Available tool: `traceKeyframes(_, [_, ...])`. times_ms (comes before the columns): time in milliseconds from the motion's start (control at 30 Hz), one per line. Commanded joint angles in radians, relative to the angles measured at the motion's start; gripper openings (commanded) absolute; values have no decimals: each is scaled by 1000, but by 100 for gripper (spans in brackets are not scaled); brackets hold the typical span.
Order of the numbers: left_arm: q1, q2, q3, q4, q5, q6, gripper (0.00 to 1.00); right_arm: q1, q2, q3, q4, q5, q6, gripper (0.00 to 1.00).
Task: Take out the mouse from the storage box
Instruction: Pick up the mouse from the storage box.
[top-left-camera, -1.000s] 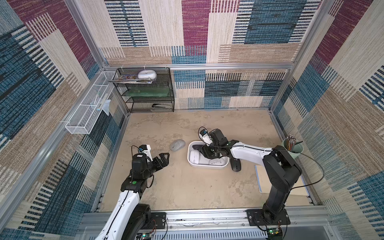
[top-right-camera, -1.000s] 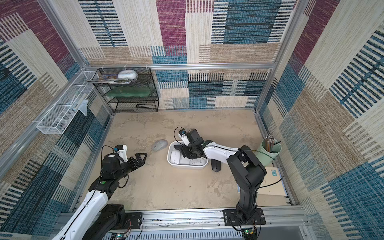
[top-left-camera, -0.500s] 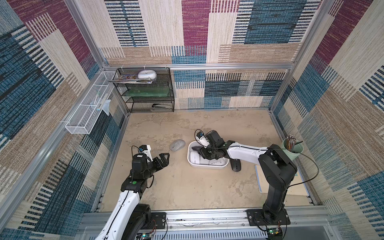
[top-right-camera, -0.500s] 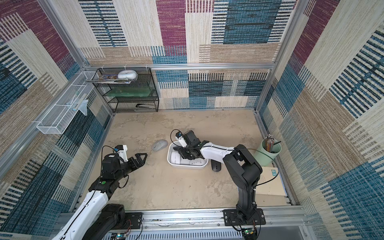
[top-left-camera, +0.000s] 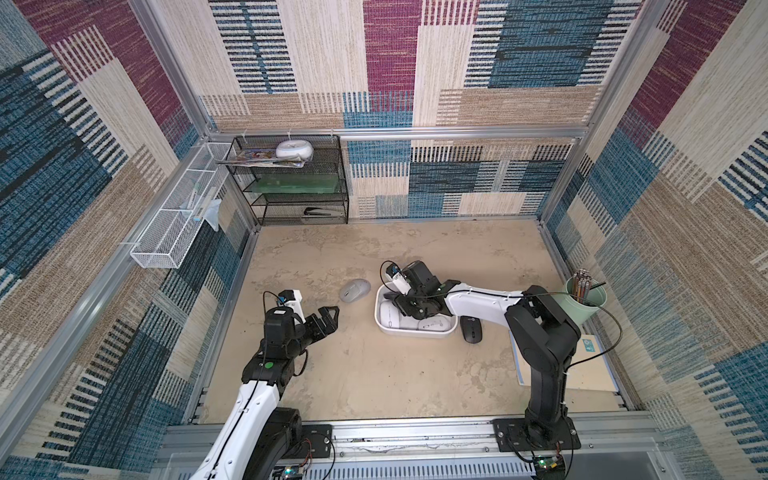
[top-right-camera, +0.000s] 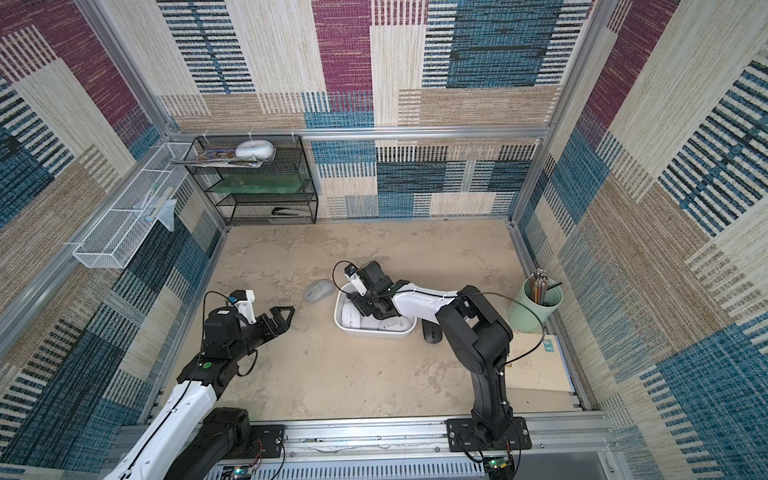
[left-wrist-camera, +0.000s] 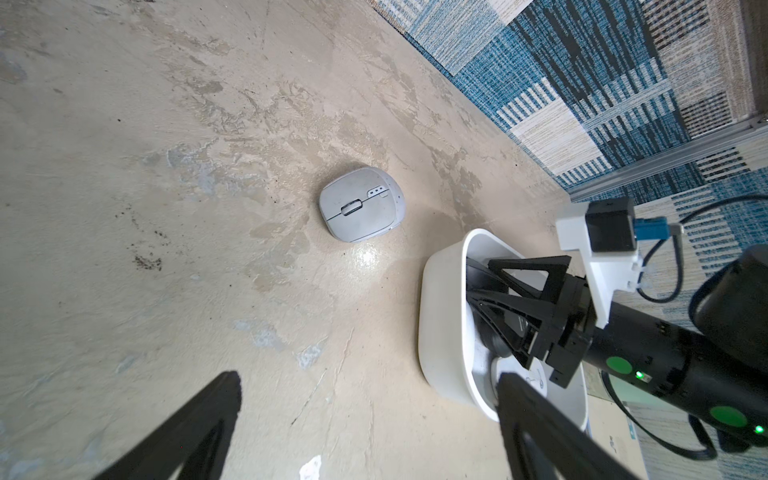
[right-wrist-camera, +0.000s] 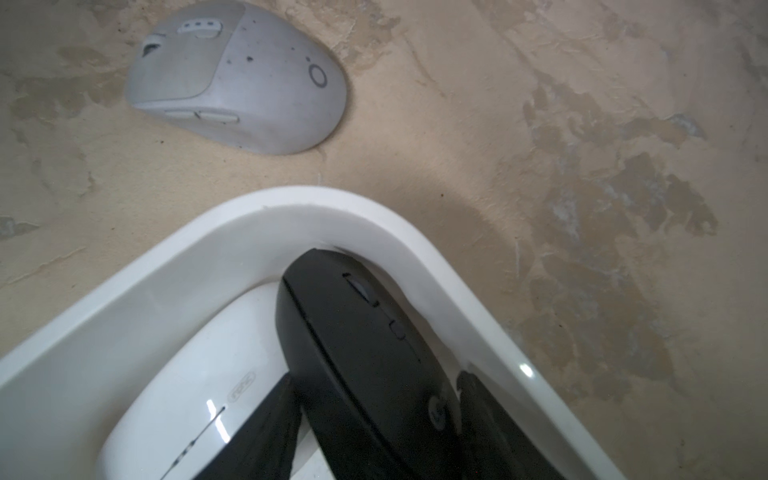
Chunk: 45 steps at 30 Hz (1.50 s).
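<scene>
Right claw (right-wrist-camera: 376, 380) reaches around black mouse (right-wrist-camera: 353, 332) at storage box (right-wrist-camera: 291, 203) corner; left claw (left-wrist-camera: 370, 376) open.

The storage box (top-left-camera: 415, 333) is a shallow white tub with rounded corners. It sits flat near the middle of the worktop, slightly toward the right edge. Inside it, a black mouse (right-wrist-camera: 365, 353) stands tilted on its side with its front end against a rounded corner, between the part-open jaws of the right gripper (right-wrist-camera: 376, 380). A white mouse (right-wrist-camera: 187, 374) lies flat against it. A second white mouse (top-left-camera: 434, 323) lies along the near wall.
</scene>
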Motion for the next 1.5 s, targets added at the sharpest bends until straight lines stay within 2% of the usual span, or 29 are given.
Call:
traceKeyframes(0, [1, 2, 0, 5, 3, 1, 99, 6, 17, 10, -31, 26, -25, 62])
traceKeyframes(433, [0, 7, 0, 3, -4, 0, 99, 32, 20, 1, -39, 36, -42, 49])
traceKeyframes(767, [1, 13, 0, 2, -7, 1, 99, 36, 39, -3, -26, 54, -46, 50])
traceKeyframes(1100, [1, 21, 2, 3, -9, 2, 99, 42, -6, -17, -35, 55, -41, 33])
traceKeyframes(1467, [1, 15, 2, -3, -14, 1, 99, 45, -95, -48, -32, 70, -8, 26])
